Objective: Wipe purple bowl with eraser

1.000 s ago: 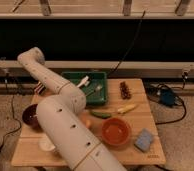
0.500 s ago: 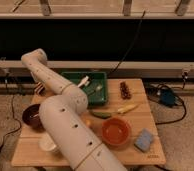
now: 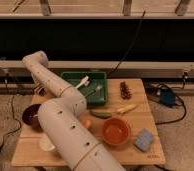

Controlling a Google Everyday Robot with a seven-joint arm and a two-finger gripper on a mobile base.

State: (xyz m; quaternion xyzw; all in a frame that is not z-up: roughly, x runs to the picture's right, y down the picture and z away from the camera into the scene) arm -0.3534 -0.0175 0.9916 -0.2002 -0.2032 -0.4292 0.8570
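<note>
White perforated robot arm (image 3: 65, 125) over a pale wooden desk (image 3: 157, 156), seen from above and behind. The arm rises from the lower edge and bends at a rounded joint high on the left. Over the last second that joint has drifted slightly rightward and lower; nothing on the desk has moved.

The dark green rectangular tray (image 3: 97, 75) sits at the far middle of the desk, and the larger orange-red round bowl (image 3: 116, 132) near the front. The glossy dark purple round bowl (image 3: 30, 116) stands at the left edge, partly covered by the arm. The light blue square sponge (image 3: 144, 140) lies right of the orange bowl.

The small dark, red-striped rectangular eraser (image 3: 125, 90) lies left of the tray, a short way beyond the purple bowl.

The end effector (image 3: 38, 90) is mostly hidden behind the arm, left of the tray (probably the small dark-and-pale part showing there). Whether it is wide or narrow cannot be told.

Judgement: with the eraser lying free, the pick-up is not yet made, and the small joint shift suggests repositioning only.
</note>
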